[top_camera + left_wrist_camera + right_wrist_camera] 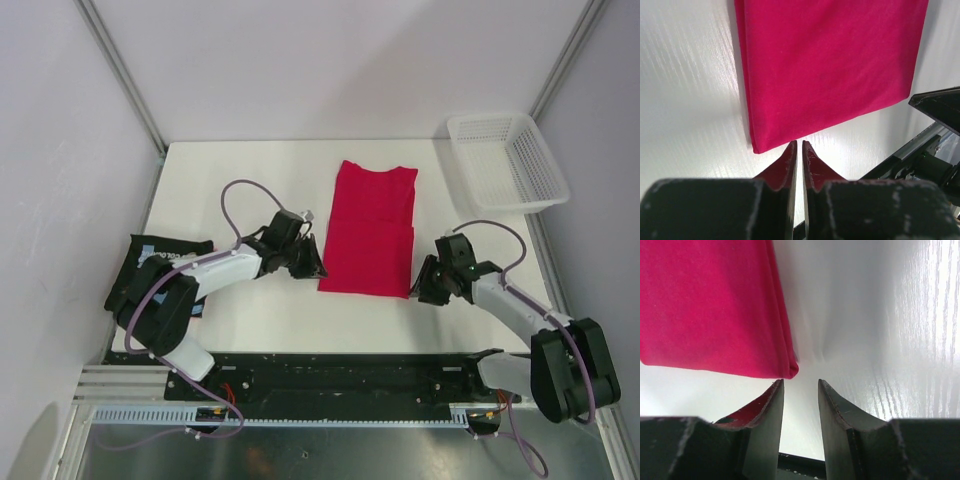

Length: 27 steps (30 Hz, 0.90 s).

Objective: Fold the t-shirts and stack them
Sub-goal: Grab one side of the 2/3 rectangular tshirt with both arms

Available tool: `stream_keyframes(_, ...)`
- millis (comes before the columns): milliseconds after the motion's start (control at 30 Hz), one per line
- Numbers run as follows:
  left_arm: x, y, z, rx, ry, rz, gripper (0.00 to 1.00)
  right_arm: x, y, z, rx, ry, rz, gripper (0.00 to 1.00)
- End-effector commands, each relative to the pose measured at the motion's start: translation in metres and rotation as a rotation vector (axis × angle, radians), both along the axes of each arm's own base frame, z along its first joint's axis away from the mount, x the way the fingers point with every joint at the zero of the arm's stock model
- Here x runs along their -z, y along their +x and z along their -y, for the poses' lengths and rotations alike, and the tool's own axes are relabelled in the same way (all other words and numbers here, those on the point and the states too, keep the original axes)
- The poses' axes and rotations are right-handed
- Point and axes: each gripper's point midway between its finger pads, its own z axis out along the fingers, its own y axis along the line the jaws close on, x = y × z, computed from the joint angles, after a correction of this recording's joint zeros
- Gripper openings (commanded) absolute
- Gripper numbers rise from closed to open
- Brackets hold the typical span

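**Both tools at the pink shirt's near corners, neither one gripping**

The pink shirt [370, 225] lies mid-bench as a folded strip. Its long axis runs straight away from the arm bases, and its short near edge faces them. It lies between the two tools, so each arm has one near corner on its own side and neither is clearly nearer.

- **Left tool** [799, 145]: the tips are all but closed with only a sliver of gap, and it holds nothing. The near-left corner of the shirt sits just ahead of the tips and a touch to the left. I can't tell whether they touch.
- **Right tool** [800, 382]: it is slightly parted and empty. The near-right corner sits just ahead of the gap, off toward the left finger. It is not between the fingers.

The black shirt [165, 246] sits at the left edge of the bench [230, 180], partly under the left arm and well apart from the pink one. The basket [484, 117] is at the far right corner.

Judgement: a next fold would probably carry the near edge toward the far edge along the long axis. For that, both tools must open wider and close on their corners. The left tool has further to open.
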Motion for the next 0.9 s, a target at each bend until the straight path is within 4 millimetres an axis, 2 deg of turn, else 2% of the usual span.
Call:
stream_keyframes(0,-0.027,0.008,0.004,0.019,-0.049,0.069,0.12,-0.016,0.008,-0.008,0.033,0.063,0.074,0.39)
stream_keyframes(300,-0.014,0.003,-0.01,-0.002,-0.024,0.048,0.12,-0.018,0.014,-0.012,0.05,0.08,0.094,0.41)
stream_keyframes(567,-0.003,0.001,-0.016,-0.009,-0.002,0.029,0.11,0.011,0.004,-0.014,0.009,-0.011,0.021,0.44)
stream_keyframes(700,0.003,0.0,-0.019,-0.013,0.012,0.019,0.11,0.024,-0.004,-0.006,0.008,-0.087,-0.023,0.37)
stream_keyframes(867,0.009,-0.002,-0.023,-0.016,0.026,0.012,0.12,0.023,-0.009,0.011,0.032,-0.168,-0.019,0.26)
